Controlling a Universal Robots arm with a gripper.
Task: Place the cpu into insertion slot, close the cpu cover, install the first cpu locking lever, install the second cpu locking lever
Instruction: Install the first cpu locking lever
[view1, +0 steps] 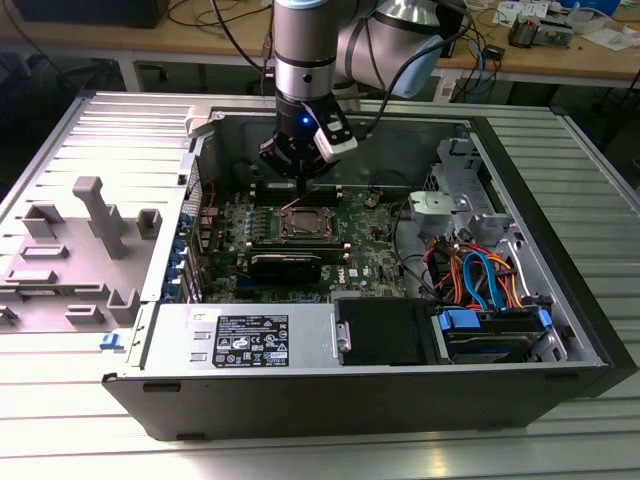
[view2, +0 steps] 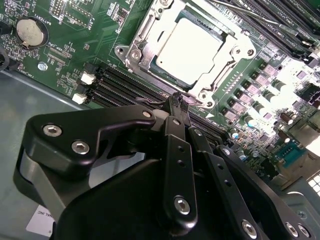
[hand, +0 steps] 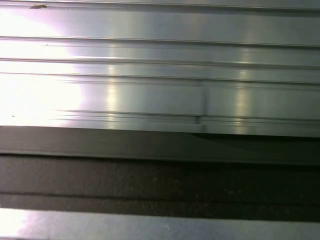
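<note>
Closest to the lens in the second wrist view is the black linkage of the hand (view2: 177, 102), its fingers drawn narrow, tips together right at a thin dark locking lever (view2: 150, 100). I can't tell whether they actually pinch the wire or just press beside it, because the tips cover the spot where they meet it. That's my worry: a rod that thin and springy could slide off the pads and snap back. If it did, the tips might come down on the memory slots (view2: 125, 85) just under them.

Just past the fingertips lies the insertion slot (view2: 123, 52) with the cpu (view2: 190, 47) lying in it and the cpu cover (view2: 141, 50) framing the chip. Glare washes out the chip's top and half the frame, so I couldn't say the cover is fully flat. If it isn't, levering down could bind.

From the exterior view the hand hangs low over the board inside the open computer case (view1: 360, 400) on the ribbed bench (view1: 60, 420), and the arm blocks the board behind it
</note>
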